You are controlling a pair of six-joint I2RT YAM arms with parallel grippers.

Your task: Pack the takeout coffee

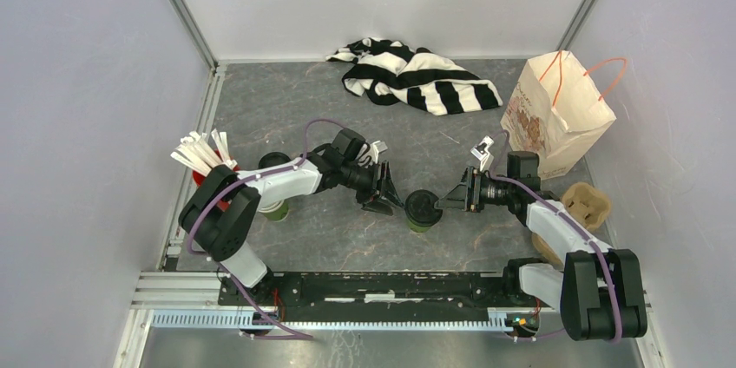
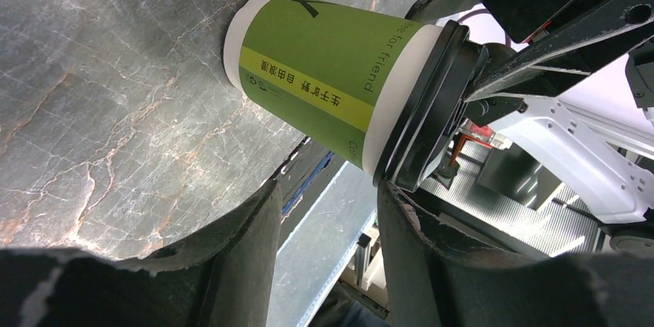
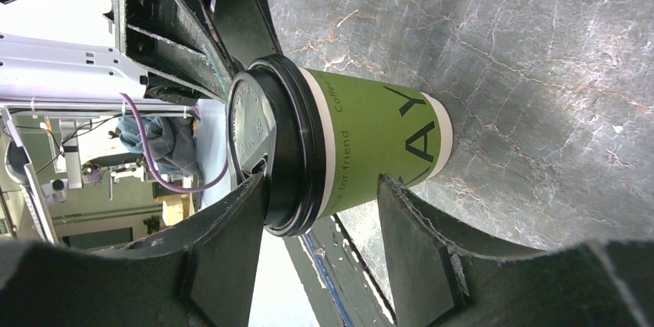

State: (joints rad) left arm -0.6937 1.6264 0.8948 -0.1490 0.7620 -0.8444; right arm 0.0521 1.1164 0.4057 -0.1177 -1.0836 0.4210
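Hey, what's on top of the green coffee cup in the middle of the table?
A round black lid sits pressed onto the rim of the cup, covering its whole mouth. Whether there is any drink inside cannot be seen, because the lid hides it.

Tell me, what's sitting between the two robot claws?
The takeout coffee stands between the left claw and the right claw; the top view shows it best.
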